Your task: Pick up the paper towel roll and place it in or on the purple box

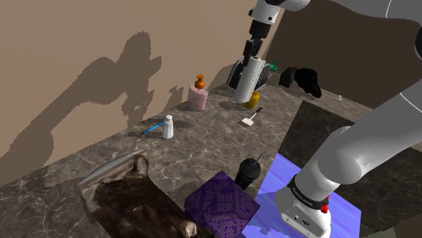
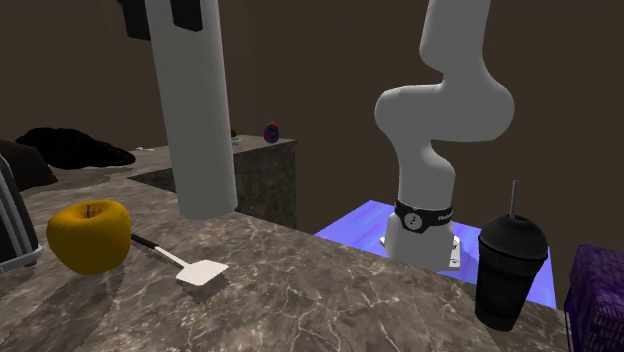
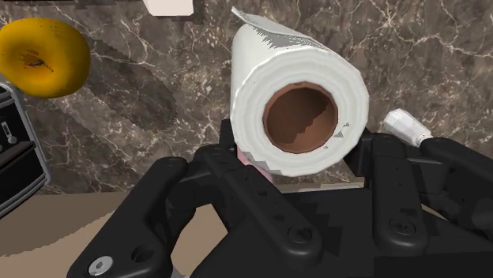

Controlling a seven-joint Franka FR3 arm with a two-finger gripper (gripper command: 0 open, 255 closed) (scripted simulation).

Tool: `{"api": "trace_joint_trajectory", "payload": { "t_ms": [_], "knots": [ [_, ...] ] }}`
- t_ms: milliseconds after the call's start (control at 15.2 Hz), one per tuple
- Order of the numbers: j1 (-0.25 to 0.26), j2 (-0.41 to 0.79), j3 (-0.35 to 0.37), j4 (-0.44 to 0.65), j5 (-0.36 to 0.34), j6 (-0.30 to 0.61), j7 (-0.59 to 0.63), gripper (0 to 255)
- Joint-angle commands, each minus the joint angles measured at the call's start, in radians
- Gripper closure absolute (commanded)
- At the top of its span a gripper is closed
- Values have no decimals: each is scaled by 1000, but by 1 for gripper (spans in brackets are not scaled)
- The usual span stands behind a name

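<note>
The roll [image 1: 246,80] hangs upright, white, with a brown core that we see end-on in the wrist view [image 3: 300,103]. The gripper [image 1: 251,55] is closed on its upper end, one black finger on each side. We cannot tell whether its lower end clears the table [image 1: 203,145] or rests on it. In the second exterior view the roll [image 2: 196,110] stands as a tall white column, with the gripper [image 2: 160,14] at its top.

A yellow apple [image 1: 253,102] sits just beside the roll's lower end; we see it again in the second exterior view [image 2: 90,235] and in the wrist view [image 3: 41,55]. A white spatula [image 1: 249,120] lies flat on the table next to the apple, its dark handle pointing toward it [image 2: 190,267].

The purple box [image 1: 222,203] sits well apart from the roll, near the shoulder view's lower edge. A black cup [image 1: 247,174] with a straw stands just beside the box; the second exterior view has the cup [image 2: 510,270] and the box [image 2: 598,300] side by side at its right. A pink bottle [image 1: 197,96] with an orange top stands by the wall, to the shoulder view's left of the roll.
</note>
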Motion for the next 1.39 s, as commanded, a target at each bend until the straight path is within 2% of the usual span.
{"api": "trace_joint_trajectory", "payload": {
  "t_ms": [0,462,858,1320],
  "knots": [
    [1,5,1,28,1,-24,0,255],
    [2,21,1,138,4,-118,-1,255],
    [39,-137,83,18,11,-156,119,255],
    [81,-285,189,-66,54,-218,261,255]
  ]
}}
